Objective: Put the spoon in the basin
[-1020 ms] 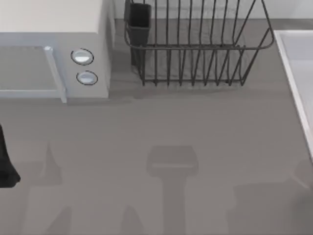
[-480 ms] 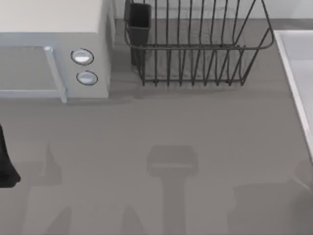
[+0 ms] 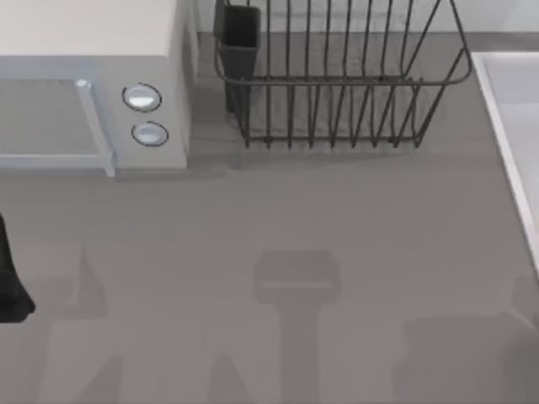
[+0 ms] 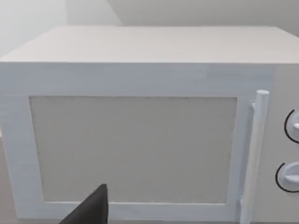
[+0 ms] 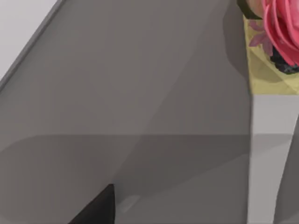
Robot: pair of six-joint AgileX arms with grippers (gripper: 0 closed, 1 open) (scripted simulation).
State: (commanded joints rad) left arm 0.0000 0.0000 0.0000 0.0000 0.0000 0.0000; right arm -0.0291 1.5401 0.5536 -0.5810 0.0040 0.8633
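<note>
Two arms: both sit low at the table's edges, with no part of either over the middle of the table.
Left arm (image 3: 10, 282): a black piece of it juts in at the left edge of the top view, below the microwave (image 3: 93, 84).
Left gripper (image 4: 93, 211): its dark tip faces the microwave door (image 4: 133, 149), level with the door's lower frame; whether the claw is open or closed, I cannot tell.
Right gripper (image 5: 99, 209): its dark tip hangs over a smooth grey surface; claw state, cannot tell.
Pale patch (image 5: 127, 203): lies just beside the right tip, too small to identify.
Basin (image 3: 504, 143): at the table's right edge, its lighter rim running slantwise, well apart from the left arm.
Change from a second ago: the left arm's black piece sits in the same spot; the shadow at the lower right corner of the table has shifted slightly.
Table (image 3: 337, 210): plain grey, crossed by soft shadows.
Dish rack (image 3: 337, 93): black wire, at the back between microwave and basin, with a dark cutlery holder (image 3: 240, 34) at its left end.
Microwave front: pale bar handle (image 4: 256, 154) beside two round knobs (image 3: 141, 98).
Right wrist surroundings: pink flower (image 5: 282, 28) on a yellow base (image 5: 264, 77) above a white post (image 5: 264, 158).
</note>
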